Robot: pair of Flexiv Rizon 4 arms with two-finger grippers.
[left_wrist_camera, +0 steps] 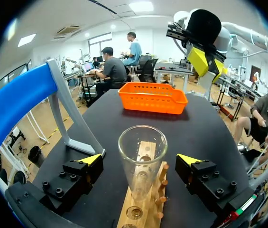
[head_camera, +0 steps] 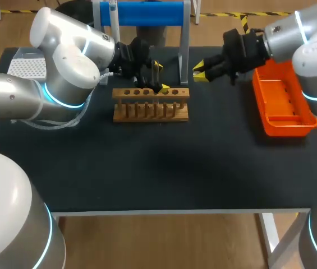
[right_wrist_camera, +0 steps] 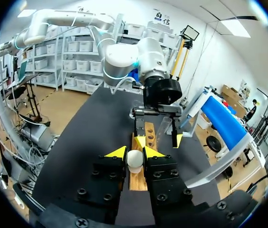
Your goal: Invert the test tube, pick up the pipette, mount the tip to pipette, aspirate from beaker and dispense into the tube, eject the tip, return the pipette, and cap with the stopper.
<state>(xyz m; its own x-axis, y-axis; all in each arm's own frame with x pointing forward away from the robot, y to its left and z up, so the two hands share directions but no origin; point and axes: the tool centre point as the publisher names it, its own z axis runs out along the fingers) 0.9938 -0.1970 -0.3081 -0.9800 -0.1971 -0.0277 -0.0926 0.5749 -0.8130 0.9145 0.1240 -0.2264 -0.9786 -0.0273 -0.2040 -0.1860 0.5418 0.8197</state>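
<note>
**Asker:** Pincers first: how do yours stand?

**Me:** My left pincer (left_wrist_camera: 141, 160) is spread wide, one finger on each side of the test tube (left_wrist_camera: 142, 151), and neither touches the glass. My right pincer (right_wrist_camera: 134, 153) is pinching the white stopper (right_wrist_camera: 134, 160) between its yellow tips.

**Asker:** Where is the tube?

**Me:** It stands in the wooden rack (head_camera: 151, 107), open mouth toward my left wrist. The rack lies across the middle of the black table (head_camera: 147, 168), and my left pincer hangs right over it.

**Asker:** And the right arm?

**Me:** Seen from above, it comes in from three o'clock of the rack. Its pincer hovers with the stopper at about two o'clock of the rack, clear of the wood. It points toward my left pincer.

**Asker:** Farther out?

**Me:** An orange basket (head_camera: 286, 126) sits at three o'clock of the rack, well apart from it. A stand with a blue bar (head_camera: 141, 12) is at twelve o'clock, behind the rack. A white perforated box (head_camera: 26, 67) is at ten o'clock, partly hidden by my left arm.
</note>
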